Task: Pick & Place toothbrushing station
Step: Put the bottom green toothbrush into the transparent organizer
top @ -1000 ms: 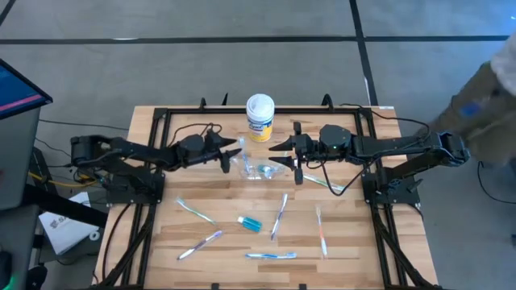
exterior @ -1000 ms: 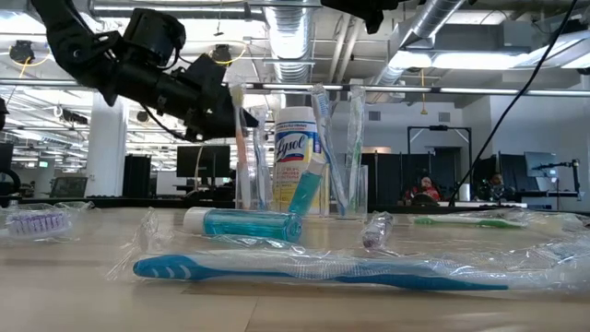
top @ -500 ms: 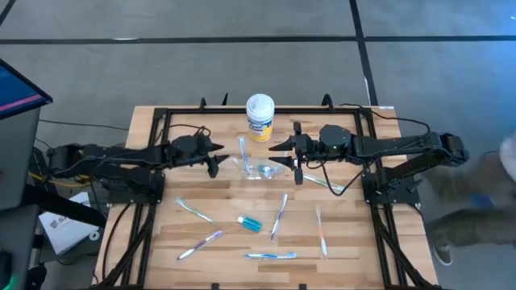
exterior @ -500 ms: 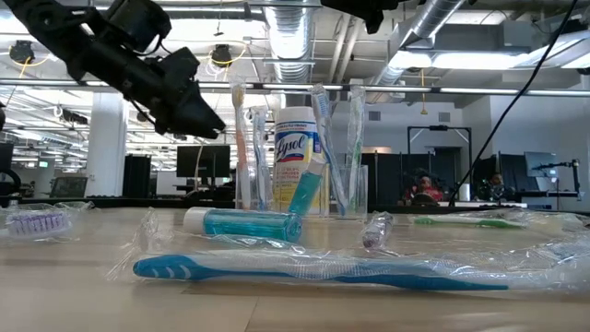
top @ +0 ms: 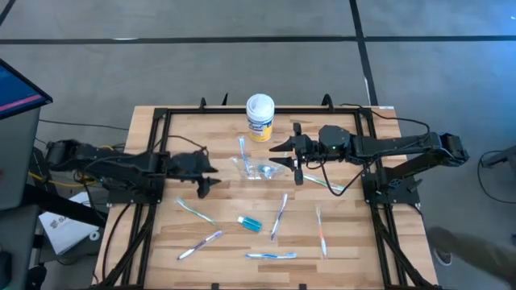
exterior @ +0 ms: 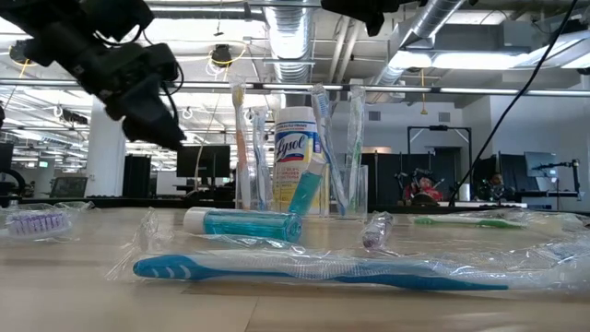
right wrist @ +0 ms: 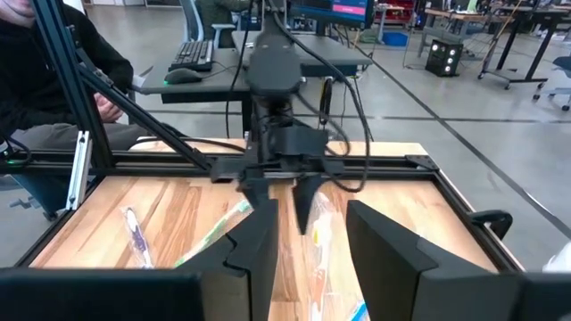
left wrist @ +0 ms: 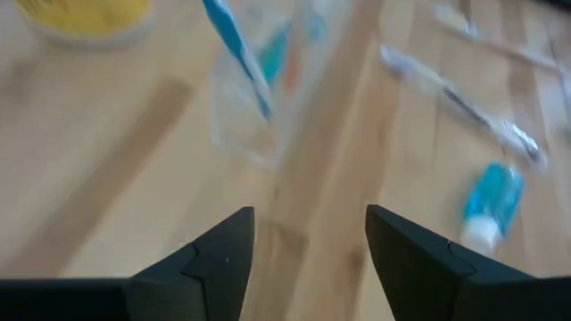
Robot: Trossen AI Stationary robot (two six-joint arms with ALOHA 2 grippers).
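Wooden table [top: 339, 242] carries everything. Yellow Lysol canister [top: 260, 118] stands at the middle of the far edge. Just in front of it, toward the table's centre, the clear plastic cup [top: 256, 169] holds upright toothbrushes [exterior: 322, 138]. Left tool [top: 205, 168] hovers off the cup's left side — fingers spread, holding nothing. Right tool [top: 292, 158] sits beside the cup's right side, fingers parted, holding nothing. Wrapped toothbrushes lie scattered across the near half — a blue one [exterior: 313, 269] closest to the near edge. Teal tube [top: 250, 223] lies among them.
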